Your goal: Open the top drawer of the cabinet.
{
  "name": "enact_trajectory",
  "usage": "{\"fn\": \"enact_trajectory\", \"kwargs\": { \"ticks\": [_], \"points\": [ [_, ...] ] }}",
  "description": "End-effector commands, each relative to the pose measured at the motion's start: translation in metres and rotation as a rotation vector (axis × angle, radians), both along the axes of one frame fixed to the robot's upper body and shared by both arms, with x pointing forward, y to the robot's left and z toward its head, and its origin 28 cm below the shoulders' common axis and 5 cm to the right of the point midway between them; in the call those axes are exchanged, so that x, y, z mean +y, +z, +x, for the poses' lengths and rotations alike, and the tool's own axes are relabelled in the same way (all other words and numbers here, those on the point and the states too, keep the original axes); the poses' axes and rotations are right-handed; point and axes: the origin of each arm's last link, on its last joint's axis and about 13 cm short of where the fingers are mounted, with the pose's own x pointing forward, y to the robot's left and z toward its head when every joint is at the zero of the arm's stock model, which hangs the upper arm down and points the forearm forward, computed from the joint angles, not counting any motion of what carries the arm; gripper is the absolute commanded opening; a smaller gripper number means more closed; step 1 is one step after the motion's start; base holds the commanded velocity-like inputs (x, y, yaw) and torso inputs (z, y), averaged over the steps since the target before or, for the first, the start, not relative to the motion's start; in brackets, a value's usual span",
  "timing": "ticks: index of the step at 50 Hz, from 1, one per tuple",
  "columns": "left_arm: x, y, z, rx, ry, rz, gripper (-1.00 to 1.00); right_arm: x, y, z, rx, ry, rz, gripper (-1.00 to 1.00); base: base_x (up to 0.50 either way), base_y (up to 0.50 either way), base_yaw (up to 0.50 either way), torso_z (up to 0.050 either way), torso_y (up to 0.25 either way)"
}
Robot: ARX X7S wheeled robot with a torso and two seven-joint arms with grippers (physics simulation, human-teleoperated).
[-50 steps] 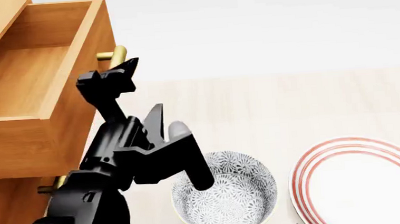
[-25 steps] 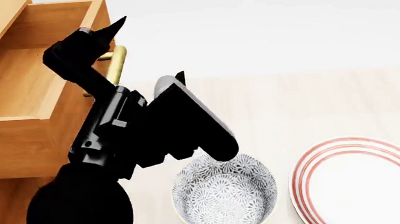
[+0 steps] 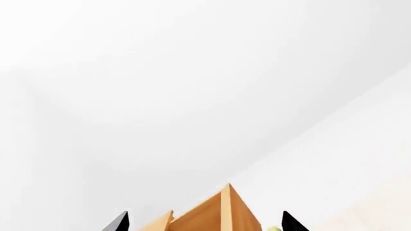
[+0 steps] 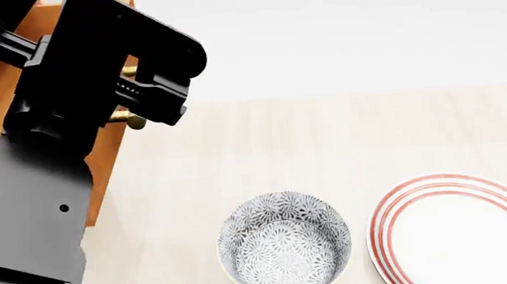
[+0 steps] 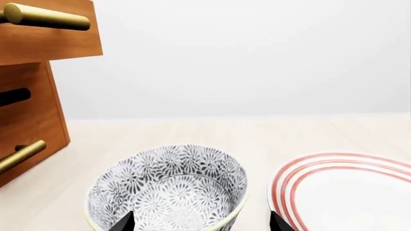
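Note:
The top drawer (image 5: 51,45) stands pulled out of the cabinet (image 5: 32,113), its front overhanging the lower drawers, and its brass handle (image 5: 45,17) is free. In the head view my left arm (image 4: 65,128) rises in front of the drawer (image 4: 103,169) and hides most of it, with bits of the handle (image 4: 127,71) showing beside the arm. In the left wrist view my left gripper (image 3: 204,224) is open above a wooden corner (image 3: 222,211), holding nothing. My right gripper (image 5: 201,223) is open and empty, low, just in front of the bowl.
A grey patterned bowl (image 4: 285,252) sits near the table's front, with a red-ringed white plate (image 4: 463,234) to its right. A lower drawer's brass handle (image 5: 22,156) shows on the cabinet. A pale wall stands behind the table.
My left arm has lifted away from the drawer handle, rising up and toward the camera until it covers most of the drawer. The drawer, bowl and plate have stayed put.

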Motion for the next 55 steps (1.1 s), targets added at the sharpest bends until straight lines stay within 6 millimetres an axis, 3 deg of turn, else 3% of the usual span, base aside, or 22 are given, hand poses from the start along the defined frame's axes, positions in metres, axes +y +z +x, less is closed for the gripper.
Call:
{"fn": "enact_trajectory", "kwargs": {
  "ticks": [1,28,44,55],
  "points": [
    [0.015,0.005,0.014,0.051,0.054,-0.073,1.00,0.001,0.002,0.002,-0.013,-0.001,0.006,1.00,0.00,0.00,0.00,0.000,0.000],
    [0.042,-0.011,0.063,0.203,0.158,-0.190,1.00,0.002,0.000,0.001,-0.007,0.008,0.003,1.00,0.00,0.00,0.00,0.000,0.000],
    [0.037,-0.006,0.066,0.318,0.120,-0.323,1.00,0.006,-0.008,-0.009,0.033,0.080,-0.004,1.00,0.00,0.00,0.00,0.000,0.000],
    [0.041,0.007,0.073,0.393,0.136,-0.458,1.00,0.009,-0.011,-0.013,0.065,0.135,-0.009,1.00,0.00,0.00,0.00,0.000,0.000]
  ]
}}
